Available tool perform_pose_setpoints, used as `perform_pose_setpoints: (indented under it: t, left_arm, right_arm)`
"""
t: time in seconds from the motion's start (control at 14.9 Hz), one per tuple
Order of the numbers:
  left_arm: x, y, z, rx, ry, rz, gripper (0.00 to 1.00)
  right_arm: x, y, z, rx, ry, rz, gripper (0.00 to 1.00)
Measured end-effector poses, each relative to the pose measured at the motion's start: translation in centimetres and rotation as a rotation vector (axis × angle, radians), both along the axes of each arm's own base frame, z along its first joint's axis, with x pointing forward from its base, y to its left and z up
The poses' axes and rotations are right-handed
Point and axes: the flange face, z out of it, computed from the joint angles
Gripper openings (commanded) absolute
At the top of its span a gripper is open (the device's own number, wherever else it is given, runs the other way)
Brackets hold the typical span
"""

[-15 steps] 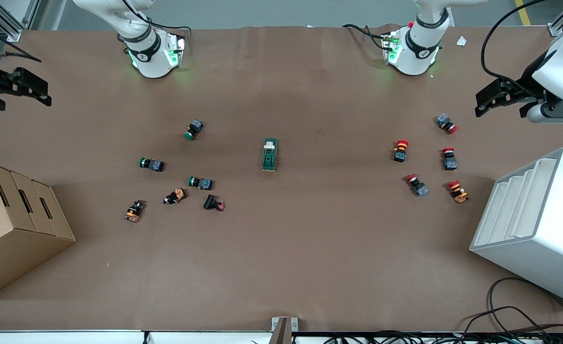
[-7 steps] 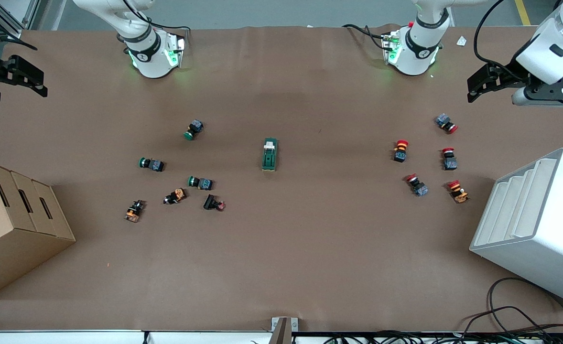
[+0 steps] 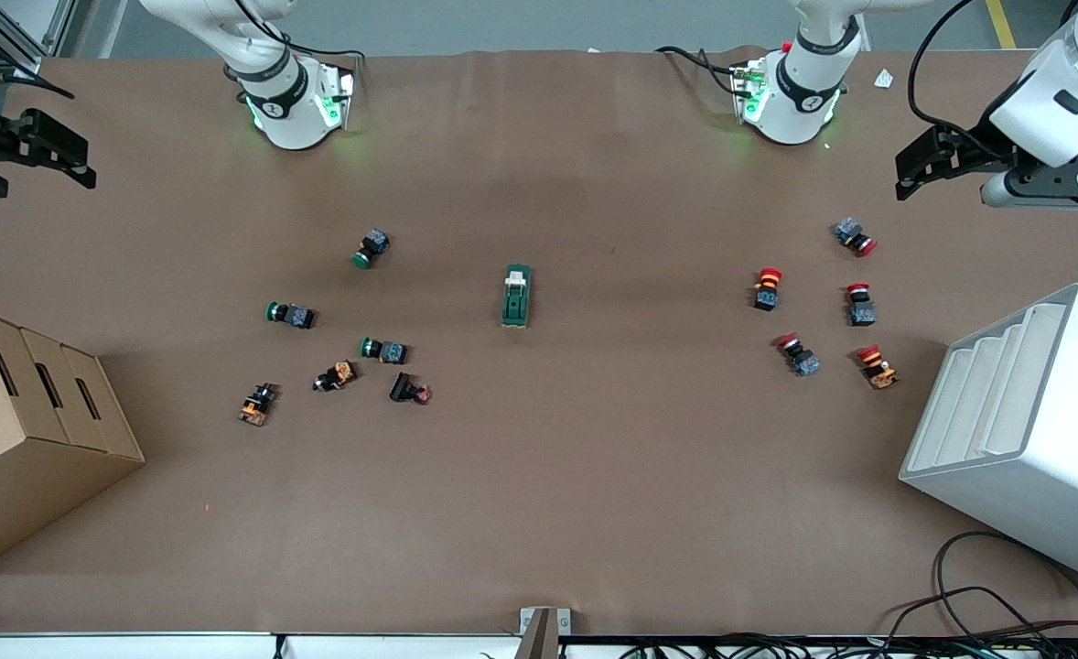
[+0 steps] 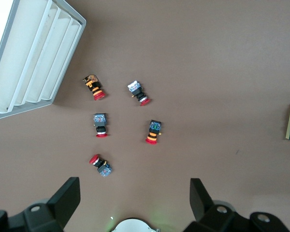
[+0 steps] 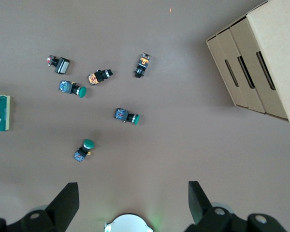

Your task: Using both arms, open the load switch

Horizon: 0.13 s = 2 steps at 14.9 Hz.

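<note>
Dark-green, the load switch (image 3: 516, 296) is lying at mid-table with bare brown paper all round it. Both arms are hanging high at the table's ends: the left gripper (image 4: 135, 200) and the right gripper (image 5: 133, 198) are each showing jaws spread wide, gripping nothing. Each wrist view is catching only an edge of the switch, while the front view is showing it whole.
</note>
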Motion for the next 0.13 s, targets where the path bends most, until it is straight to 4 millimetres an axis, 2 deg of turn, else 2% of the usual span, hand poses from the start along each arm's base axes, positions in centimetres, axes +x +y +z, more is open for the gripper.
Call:
perform_pose_setpoints:
  t: [0.13]
  left_arm:
    - [0.21,0.14,-0.19,0.000,0.004,0.003,1.00]
  right_arm:
    - [0.00,0.02,0.00,0.004,0.000,-0.024,1.00]
